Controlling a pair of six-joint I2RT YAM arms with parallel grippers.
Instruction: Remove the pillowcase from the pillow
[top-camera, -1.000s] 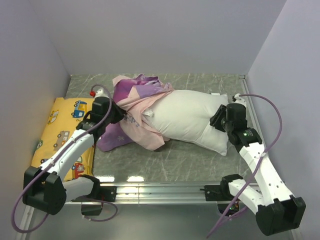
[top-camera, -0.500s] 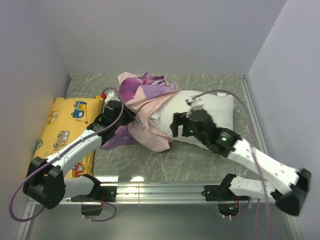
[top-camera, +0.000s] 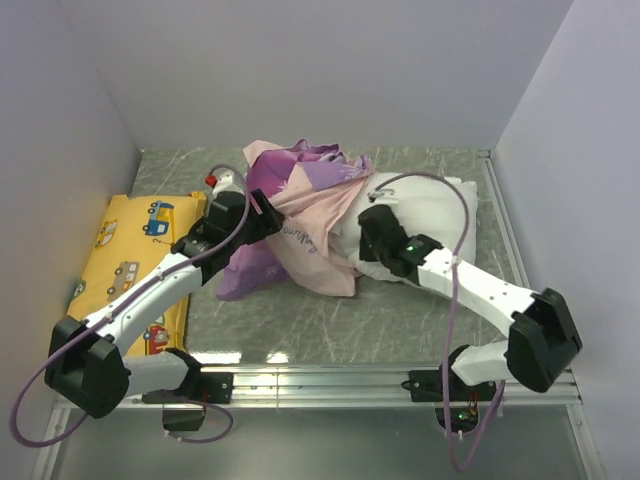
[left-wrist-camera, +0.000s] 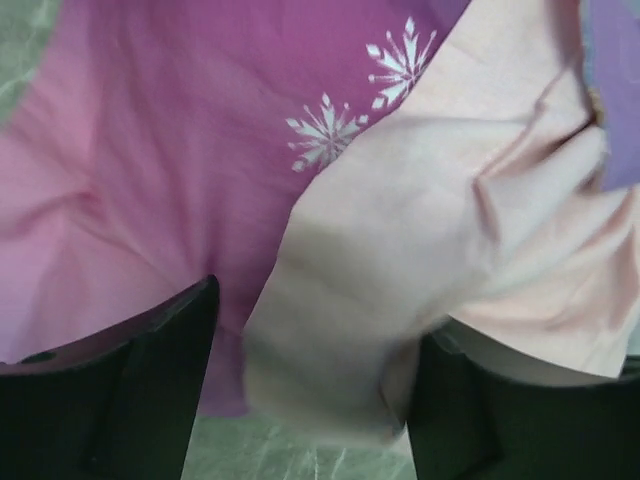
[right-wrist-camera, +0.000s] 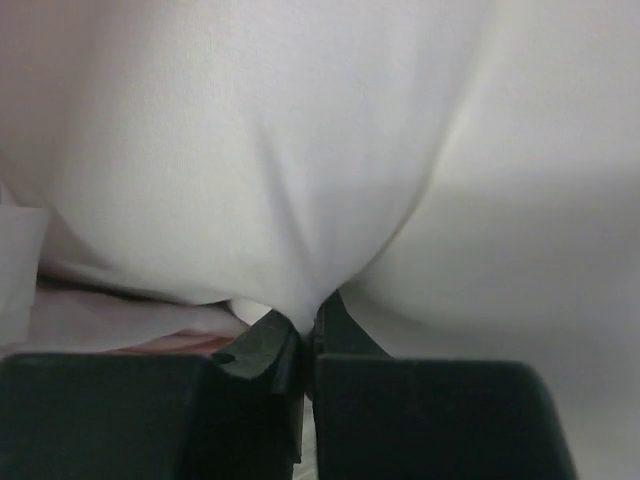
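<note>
The pink-purple pillowcase (top-camera: 310, 225) lies bunched over the left end of the white pillow (top-camera: 445, 212) in the middle of the table. My left gripper (top-camera: 262, 222) is at the pillowcase's left side. In the left wrist view this gripper (left-wrist-camera: 310, 400) is open, and a pale pink fold of the pillowcase (left-wrist-camera: 390, 280) hangs loose between its fingers (left-wrist-camera: 150, 400). My right gripper (top-camera: 368, 238) reaches across the pillow to the pillowcase's mouth. In the right wrist view it (right-wrist-camera: 308, 325) is shut on a pinch of the pillow's white cover (right-wrist-camera: 300, 180).
A yellow cushion (top-camera: 130, 265) with cartoon vehicles lies along the left wall. Walls close in the table (top-camera: 400, 310) at the left, back and right. An aluminium rail (top-camera: 320, 380) with the arm bases runs along the near edge.
My right arm swung left across the pillow and shut on its cover near the pillowcase's mouth. My left gripper opened, letting go of the pillowcase. Pillow and pillowcase shifted a little to the right.
</note>
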